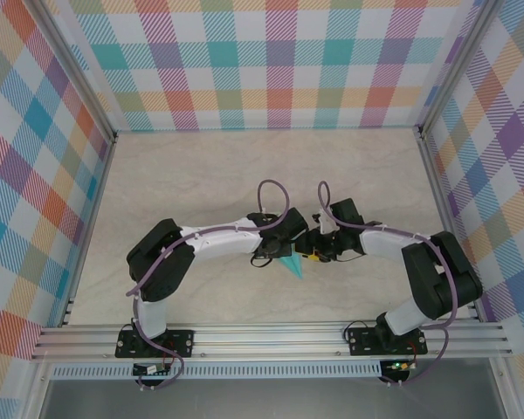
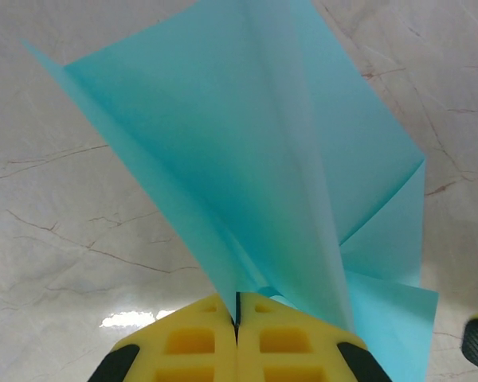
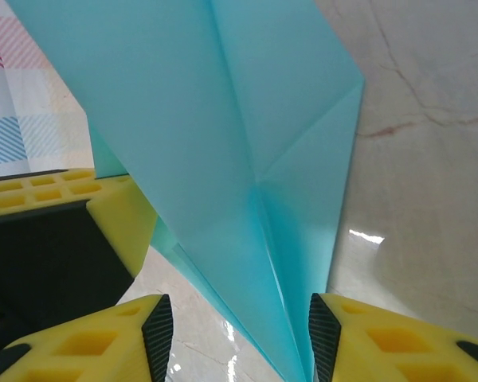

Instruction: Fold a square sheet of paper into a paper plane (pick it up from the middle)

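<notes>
Your left gripper clamps the paper plane to hold its crease, while the right gripper straddles it, jaws apart.

The paper plane was plain light turquoise. The left end effector was yellow and black. The bench was cream marble with brown veins; the walls, pastel plaid.

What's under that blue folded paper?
Beneath the folded paper lies the pale marbled table, visible around its edges. The left tool pinches the paper's lower end. The patch of table straight behind the sheet is covered, so it cannot be checked.
</notes>
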Robot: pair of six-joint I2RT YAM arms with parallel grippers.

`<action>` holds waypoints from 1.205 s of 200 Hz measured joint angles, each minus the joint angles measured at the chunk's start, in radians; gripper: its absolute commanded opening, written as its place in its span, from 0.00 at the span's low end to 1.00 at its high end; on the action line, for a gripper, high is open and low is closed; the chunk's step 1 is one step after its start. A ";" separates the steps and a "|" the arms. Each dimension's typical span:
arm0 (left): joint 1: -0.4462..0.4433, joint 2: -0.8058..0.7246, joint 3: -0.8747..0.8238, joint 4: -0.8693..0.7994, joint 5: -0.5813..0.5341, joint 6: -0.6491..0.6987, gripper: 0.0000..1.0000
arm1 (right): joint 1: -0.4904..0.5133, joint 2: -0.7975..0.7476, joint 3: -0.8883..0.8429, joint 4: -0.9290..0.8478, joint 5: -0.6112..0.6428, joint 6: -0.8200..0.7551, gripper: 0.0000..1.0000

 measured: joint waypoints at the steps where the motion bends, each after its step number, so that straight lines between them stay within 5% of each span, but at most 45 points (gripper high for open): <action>1: 0.000 -0.001 0.000 0.000 0.000 0.000 0.04 | 0.000 0.001 0.001 0.000 0.000 -0.001 0.52; 241: 0.018 -0.128 -0.172 0.179 0.016 -0.028 0.17 | 0.094 0.085 0.066 0.002 0.023 -0.096 0.49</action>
